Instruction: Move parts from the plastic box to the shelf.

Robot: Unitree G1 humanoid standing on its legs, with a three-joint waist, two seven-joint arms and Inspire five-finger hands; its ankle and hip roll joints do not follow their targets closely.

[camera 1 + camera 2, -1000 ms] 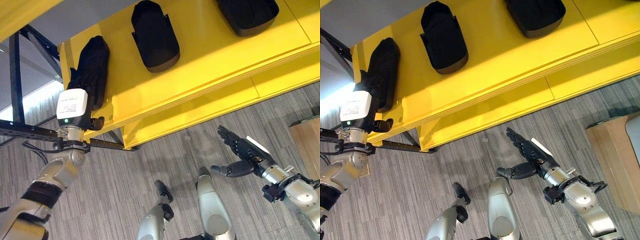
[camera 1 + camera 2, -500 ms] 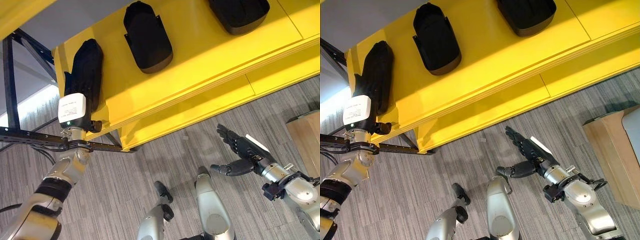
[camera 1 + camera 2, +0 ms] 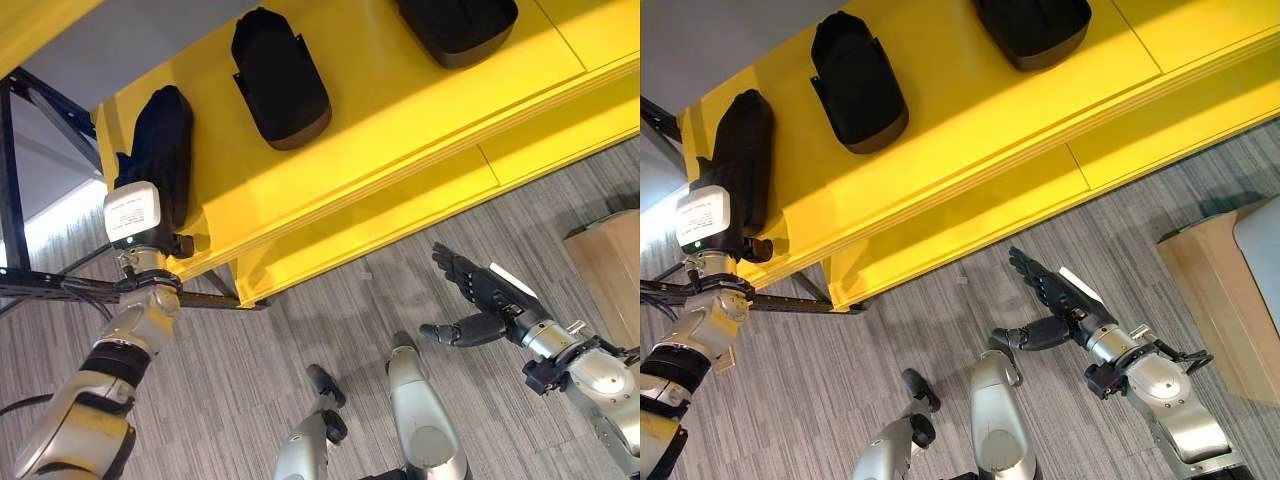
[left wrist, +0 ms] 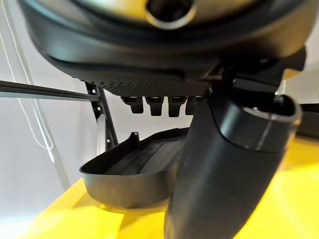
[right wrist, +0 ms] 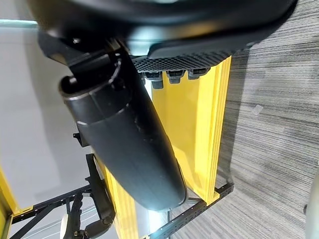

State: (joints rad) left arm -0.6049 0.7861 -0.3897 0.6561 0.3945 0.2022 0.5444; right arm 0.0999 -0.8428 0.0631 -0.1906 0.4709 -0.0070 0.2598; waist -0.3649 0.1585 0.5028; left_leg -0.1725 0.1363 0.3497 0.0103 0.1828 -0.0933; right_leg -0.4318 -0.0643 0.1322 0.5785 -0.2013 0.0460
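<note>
Nearest, low on the robot's right side, the right hand (image 3: pixel 478 298) hangs over grey striped carpet (image 3: pixel 330 330), holding nothing. Its fingers are stretched out straight and its thumb juts sideways, so the hand is spread and relaxed. Just beyond it, at the right edge, stands the corner of a tan wooden box (image 3: pixel 1210 290).

Farther out is a yellow shelf (image 3: pixel 400 140) on a black metal frame (image 3: pixel 60 285). Three black plastic parts lie on its flat top in a row, well apart from each other.

At the shelf's left end, the left hand (image 3: pixel 135 215) reaches up at the shelf edge, its back covered by a white block. It sits right against the near end of the left black part (image 3: pixel 160 140), a long narrow shell. In the left wrist view, that part (image 4: pixel 134 174) shows as a shallow black tray resting on the yellow surface, just past the thumb and short fingertips (image 4: pixel 159 105). The fingers are spread open beside it and do not pinch it.

Farther right along the shelf lie the middle black part (image 3: pixel 280 80) and the right black part (image 3: pixel 458 25).
</note>
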